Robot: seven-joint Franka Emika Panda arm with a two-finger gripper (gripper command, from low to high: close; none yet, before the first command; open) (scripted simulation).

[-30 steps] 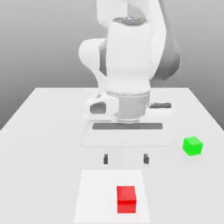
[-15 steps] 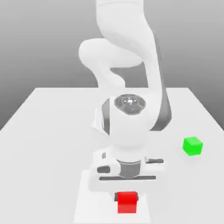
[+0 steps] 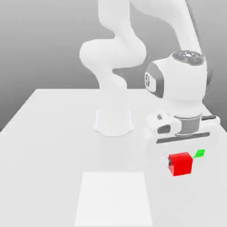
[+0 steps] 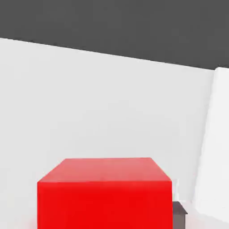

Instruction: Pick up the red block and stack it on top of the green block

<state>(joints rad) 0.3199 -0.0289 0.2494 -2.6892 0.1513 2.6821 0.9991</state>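
Carrying the small matte bright red cube (image 3: 180,163) through the air, the white arm's two-finger gripper (image 3: 181,160) has its jaws clamped on the block's sides, and the load hangs clear of the white tabletop (image 3: 53,133). In the hand view the red cube (image 4: 105,193) sits big and square between the fingers, one dark pad (image 4: 179,210) just peeking out beside it.

So the pick is done, and this is the carry. The small bright green cube (image 3: 199,153) shows as a sliver just past the red one, towards the exterior view's right, mostly hidden behind the red block and the hand. The two look close together, though how far the red one sits above or short of the green I can't tell from here.

Next up, by my reckoning: line the red block squarely over the green, bring it down gently until it rests on top, and only then part the fingers. Any offset and it could tip off the edge.

As for brands, labels or writing: nothing readable anywhere, just plain faces on the blocks and a plain white arm.
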